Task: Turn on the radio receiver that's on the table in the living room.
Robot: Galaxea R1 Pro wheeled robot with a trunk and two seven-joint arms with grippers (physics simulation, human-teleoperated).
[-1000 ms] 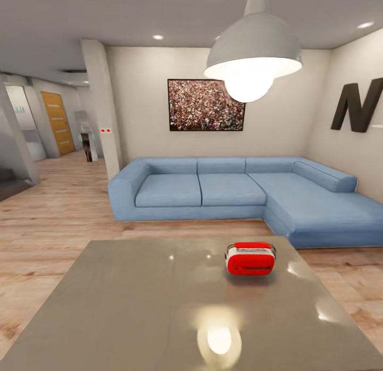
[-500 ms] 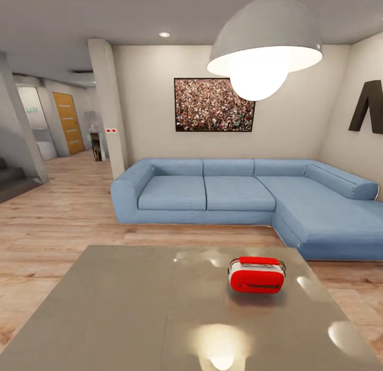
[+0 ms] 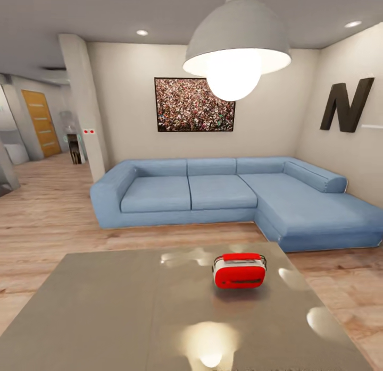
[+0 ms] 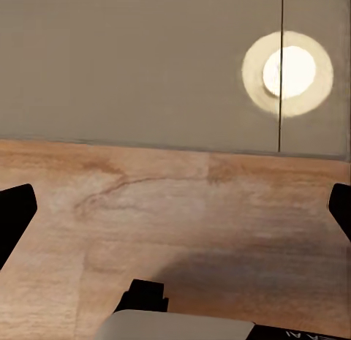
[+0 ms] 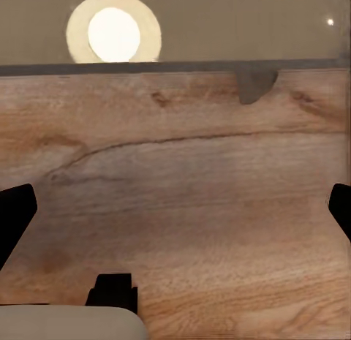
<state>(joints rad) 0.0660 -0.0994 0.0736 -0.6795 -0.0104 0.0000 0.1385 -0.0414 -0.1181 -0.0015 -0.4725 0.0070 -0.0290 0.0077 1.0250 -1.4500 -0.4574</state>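
On the desk, toward its far right part, the radio receiver is sitting upright: red body, white trim, thin wire loop over the top, broad red face turned to the camera. Nothing is touching it. The glossy grey-brown top is throwing back glare patches from the white dome lamp hanging overhead (the biggest patch is lying near the close edge).

Behind the desk, well apart from it, a blue L-shaped sofa is running along the back wall and turning out along the right wall. A framed crowd photo is hanging above the sofa; a big dark letter N is standing out on the right wall. A pale pillar is rising at the left, with an orange-brown door showing far down the hallway beyond it. Pale wood floor is lying all around.

In the left wrist view the left gripper is pointing down at wood floor beside the desk edge, its dark fingertips sitting at opposite edges of the frame, so spread wide apart with nothing between them. In the right wrist view the right gripper is looking the same: fingertips far apart, holding nothing, floor below and the desk edge beyond with a lamp reflection.
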